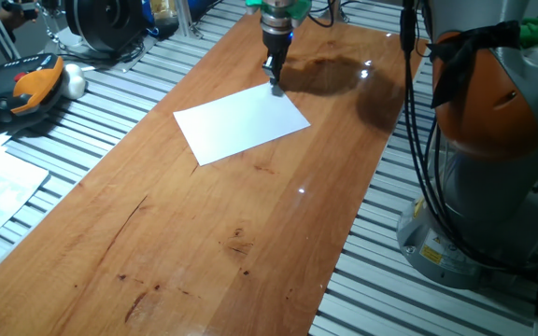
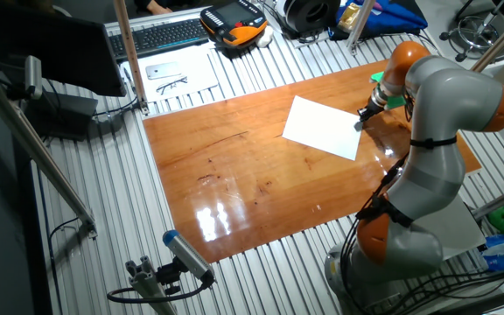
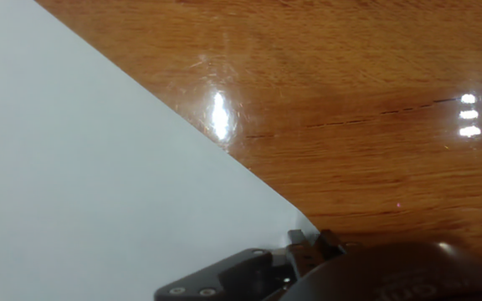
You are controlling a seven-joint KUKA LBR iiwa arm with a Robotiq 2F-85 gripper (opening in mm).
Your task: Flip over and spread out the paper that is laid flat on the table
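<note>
White paper (image 1: 242, 124) lies flat on the glossy reddish-brown table (image 1: 204, 243), toward the far end in one fixed view, set at an angle to the table's edges. Upward face is blank, no print visible, no creases or curls. Gripper (image 1: 275, 82) is down at the sheet's far corner, tips right at the edge; fingers look close together, but pinching or just touching — cannot tell. Hand view shows the paper's corner (image 3: 99, 192) against the wood.
</note>
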